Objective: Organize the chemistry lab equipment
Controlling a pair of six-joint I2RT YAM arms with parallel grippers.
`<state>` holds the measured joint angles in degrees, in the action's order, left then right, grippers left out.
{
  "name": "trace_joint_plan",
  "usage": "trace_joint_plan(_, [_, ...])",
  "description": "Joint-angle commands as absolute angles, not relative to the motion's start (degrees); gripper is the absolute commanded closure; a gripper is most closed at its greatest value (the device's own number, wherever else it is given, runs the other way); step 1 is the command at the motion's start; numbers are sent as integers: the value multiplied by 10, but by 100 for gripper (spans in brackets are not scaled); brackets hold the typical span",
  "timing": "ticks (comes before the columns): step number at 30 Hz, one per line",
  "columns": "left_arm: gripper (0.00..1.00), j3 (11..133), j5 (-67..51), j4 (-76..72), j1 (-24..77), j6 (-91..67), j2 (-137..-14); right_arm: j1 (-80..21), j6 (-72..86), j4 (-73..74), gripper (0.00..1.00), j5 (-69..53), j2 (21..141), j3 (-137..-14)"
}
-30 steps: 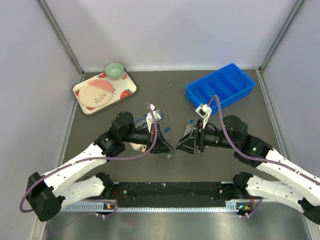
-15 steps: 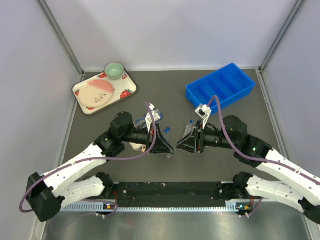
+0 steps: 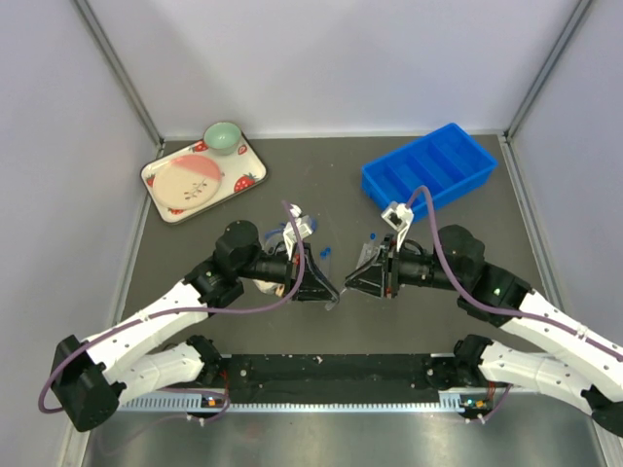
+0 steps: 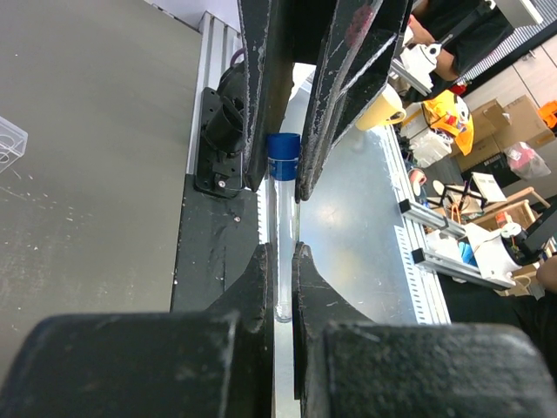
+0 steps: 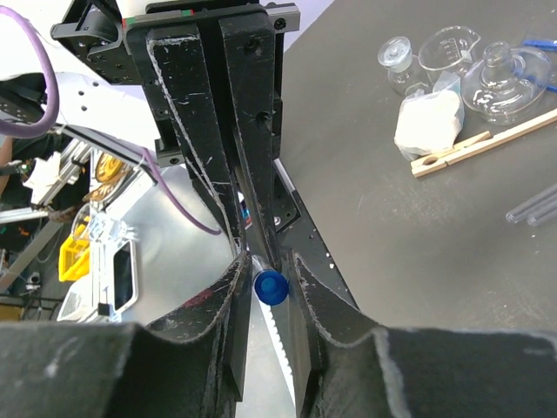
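Note:
A clear test tube (image 4: 280, 218) with a blue cap (image 4: 283, 145) is clamped between the fingers of my left gripper (image 4: 278, 250), cap end pointing away. In the top view my left gripper (image 3: 327, 289) and right gripper (image 3: 351, 283) meet tip to tip at the table's middle front. In the right wrist view the blue cap (image 5: 271, 286) sits between the fingertips of my right gripper (image 5: 268, 259), whose jaws stand slightly wider than the cap. The tube itself shows only faintly in the top view.
A blue compartment rack (image 3: 433, 167) stands at the back right. A strawberry tray (image 3: 249, 178) with a green bowl (image 3: 223, 136) is at the back left. Beaker (image 5: 448, 48), flask (image 5: 500, 74), clothespin (image 5: 479, 144) and loose tubes (image 5: 535, 205) lie behind my left arm.
My right gripper has narrowed its jaws, bringing its fingertips around the tube's cap. The left arm has barely moved.

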<state>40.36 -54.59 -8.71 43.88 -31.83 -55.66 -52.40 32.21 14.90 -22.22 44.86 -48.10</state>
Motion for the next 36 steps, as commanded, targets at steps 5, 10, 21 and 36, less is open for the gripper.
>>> trace_joint_plan(5, [100,404,-552,-118,439,-319,-548,-533,326,117,67,-230,427,-497])
trace_joint_plan(10, [100,408,-551,-118,438,-319,-553,-533,329,113,69,-232,425,-491])
trace_joint_plan(21, [100,414,-549,-121,438,-319,-558,-541,330,100,72,-239,432,-485])
trace_joint_plan(36, [100,425,-547,-119,436,-317,-555,-555,330,98,71,-239,439,-481])
